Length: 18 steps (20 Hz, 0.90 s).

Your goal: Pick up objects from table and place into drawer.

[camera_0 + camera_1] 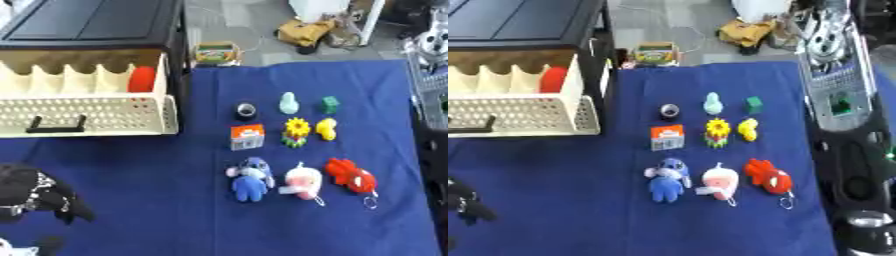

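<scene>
On the blue cloth (pixel 131 200), nine small toys, cream drawer (pixel 87 117) pulled open, left robot hand (pixel 39 197) low

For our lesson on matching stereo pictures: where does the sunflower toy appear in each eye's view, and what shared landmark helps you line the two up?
Left eye view: the sunflower toy sits right of centre, in the middle of the grid of small toys on the blue cloth.
Right eye view: the sunflower toy is closer to centre, same row.
Shared landmark: the yellow duck is directly to its right in both.

Bright, even light – soft blur throughout, faint shadows, no glare.
</scene>
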Available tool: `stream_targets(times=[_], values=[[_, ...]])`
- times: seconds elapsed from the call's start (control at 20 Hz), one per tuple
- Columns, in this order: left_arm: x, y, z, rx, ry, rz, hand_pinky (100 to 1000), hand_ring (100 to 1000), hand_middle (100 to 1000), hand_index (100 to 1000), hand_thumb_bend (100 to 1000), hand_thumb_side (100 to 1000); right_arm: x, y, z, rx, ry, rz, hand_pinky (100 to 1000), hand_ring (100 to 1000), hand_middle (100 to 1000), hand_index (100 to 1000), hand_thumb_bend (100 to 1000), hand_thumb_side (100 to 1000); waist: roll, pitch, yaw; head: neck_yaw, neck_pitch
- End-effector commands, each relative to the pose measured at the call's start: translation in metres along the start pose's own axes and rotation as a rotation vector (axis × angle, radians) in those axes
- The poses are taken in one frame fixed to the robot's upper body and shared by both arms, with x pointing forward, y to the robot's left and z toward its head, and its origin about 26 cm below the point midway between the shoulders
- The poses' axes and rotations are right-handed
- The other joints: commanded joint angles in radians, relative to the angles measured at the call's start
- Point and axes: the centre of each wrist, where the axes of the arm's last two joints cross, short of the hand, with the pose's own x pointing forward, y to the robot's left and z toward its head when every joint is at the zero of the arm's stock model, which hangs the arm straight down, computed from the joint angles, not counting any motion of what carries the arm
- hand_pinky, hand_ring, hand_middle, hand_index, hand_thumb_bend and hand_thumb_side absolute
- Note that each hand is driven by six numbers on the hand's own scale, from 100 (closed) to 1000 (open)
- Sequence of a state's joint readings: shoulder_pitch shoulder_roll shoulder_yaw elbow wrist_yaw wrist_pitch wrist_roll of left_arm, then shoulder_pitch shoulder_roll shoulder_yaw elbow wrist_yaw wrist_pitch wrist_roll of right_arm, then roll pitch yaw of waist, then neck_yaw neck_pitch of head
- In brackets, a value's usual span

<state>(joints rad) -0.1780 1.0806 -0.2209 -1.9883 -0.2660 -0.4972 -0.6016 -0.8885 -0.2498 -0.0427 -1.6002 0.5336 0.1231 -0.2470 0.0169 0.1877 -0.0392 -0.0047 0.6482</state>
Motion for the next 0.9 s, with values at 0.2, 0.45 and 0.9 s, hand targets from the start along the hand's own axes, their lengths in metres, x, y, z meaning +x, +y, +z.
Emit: stream_targets(times=[0.2, 0.45, 0.9], values=[[0.0, 0.02, 0.01, 0.015, 0.051, -0.057, 293, 561, 559, 875, 100, 1000, 0.006, -0.009, -0.01, -0.023, -0.033, 0.003, 682, 767, 684, 889, 100, 1000, -0.001, -0.009, -0.002, 0.008, -0.02], [0.0, 0.023, 0.011, 0.026, 0.112, -0.032, 293, 560, 559, 877, 100, 1000, 0.006, -0.011, -0.012, -0.031, -0.04, 0.003, 683, 768, 685, 888, 100, 1000, -0.004, -0.003, -0.008, 0.011, -0.032], [-0.001, 0.037, 0.013, 0.093, 0.175, -0.003, 282, 551, 553, 878, 100, 1000, 0.009, -0.013, -0.015, -0.044, -0.047, 0.001, 682, 768, 686, 887, 100, 1000, -0.005, 0.007, -0.016, 0.014, -0.048]])
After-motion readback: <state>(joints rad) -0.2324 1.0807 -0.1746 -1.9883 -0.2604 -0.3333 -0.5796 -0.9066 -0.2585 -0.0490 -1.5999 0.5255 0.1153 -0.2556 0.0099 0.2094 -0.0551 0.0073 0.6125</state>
